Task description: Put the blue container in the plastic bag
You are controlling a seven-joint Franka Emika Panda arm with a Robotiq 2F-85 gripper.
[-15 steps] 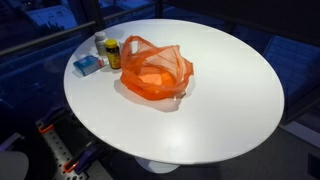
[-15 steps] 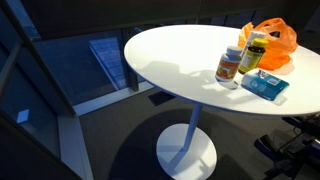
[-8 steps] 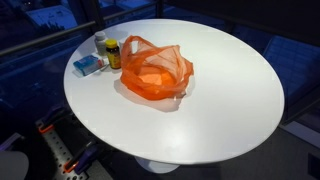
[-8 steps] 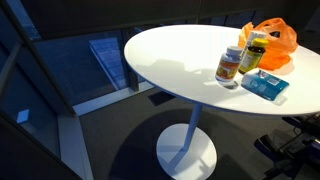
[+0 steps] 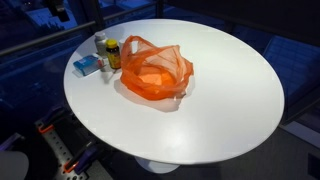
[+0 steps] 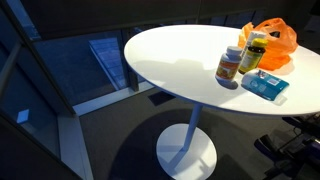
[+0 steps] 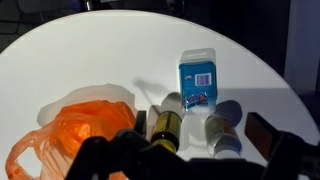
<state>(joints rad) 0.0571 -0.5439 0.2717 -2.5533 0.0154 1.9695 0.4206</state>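
Observation:
The blue container (image 5: 87, 65) is a flat blue box lying on the round white table (image 5: 220, 90) near its edge. It also shows in the other exterior view (image 6: 265, 84) and in the wrist view (image 7: 197, 75). The orange plastic bag (image 5: 155, 70) lies open beside it, seen in both exterior views (image 6: 270, 38) and in the wrist view (image 7: 75, 135). My gripper (image 7: 200, 132) hangs above the bottles, short of the blue container. Its jaws are wide apart and empty, and one finger (image 7: 262, 134) shows dark at the right.
A dark bottle with a yellow label (image 5: 112, 52) (image 7: 167, 125) and a white-capped bottle (image 5: 100, 45) (image 7: 222, 132) stand between the bag and the blue container. The table edge is close behind the container, with dark floor below.
Nothing on the table has moved. A dark shape now shows at the top left edge of an exterior view.

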